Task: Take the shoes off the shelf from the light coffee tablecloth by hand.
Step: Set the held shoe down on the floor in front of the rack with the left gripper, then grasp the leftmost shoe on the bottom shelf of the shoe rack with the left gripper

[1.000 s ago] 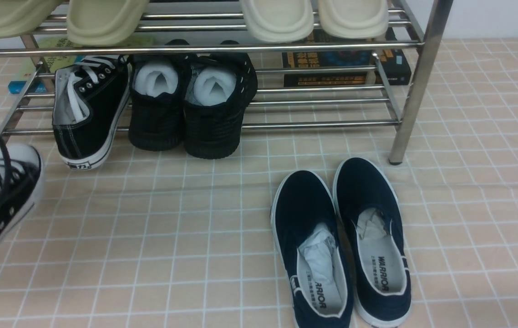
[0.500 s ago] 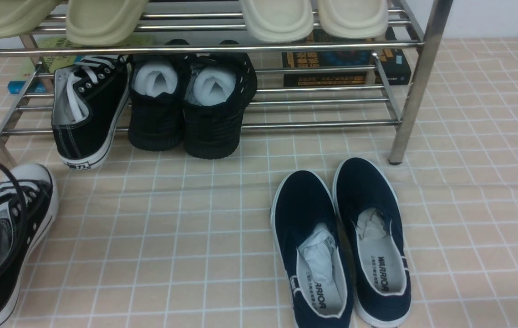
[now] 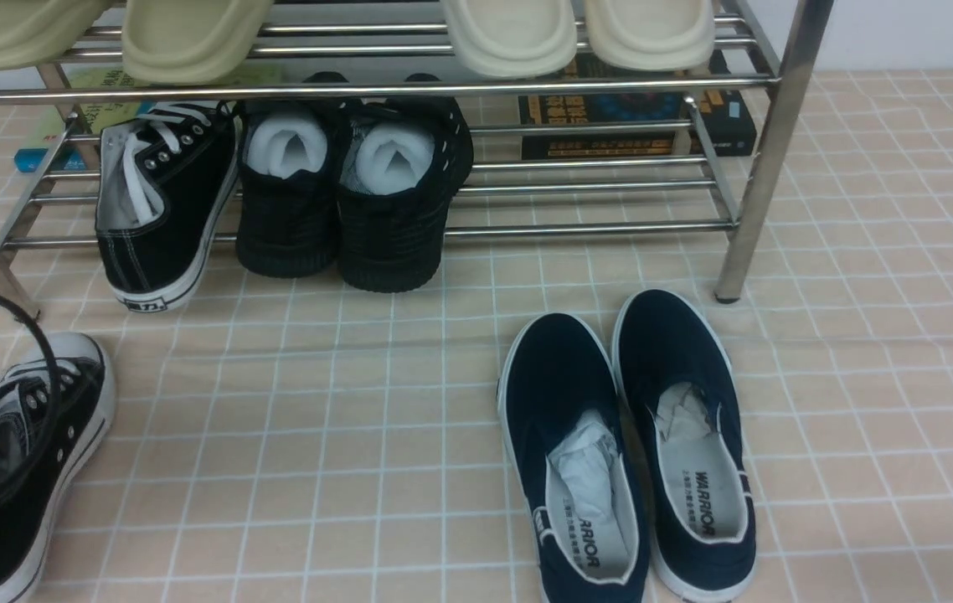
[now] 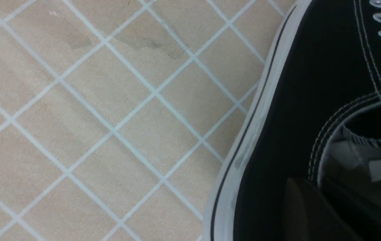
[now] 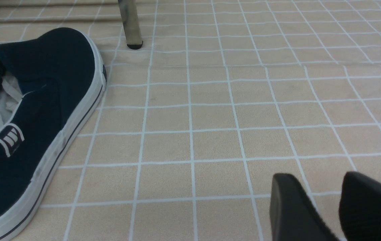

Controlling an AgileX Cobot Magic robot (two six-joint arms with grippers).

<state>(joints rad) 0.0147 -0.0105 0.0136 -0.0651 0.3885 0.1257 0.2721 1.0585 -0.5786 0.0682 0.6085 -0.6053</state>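
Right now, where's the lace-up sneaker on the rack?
Front view, robot's left: the sneaker sits on the shelf's lower tier, heel past the front bar, just left of the black mesh shoes. Its mate is off the rack, far left.

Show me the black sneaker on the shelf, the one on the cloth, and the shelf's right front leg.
Sneaker on the shelf (image 3: 160, 230), front view, black heel side.
Sneaker on the cloth (image 3: 79, 347), front view, white toe cap.
Shelf leg (image 3: 765, 167), front view, mid tube.
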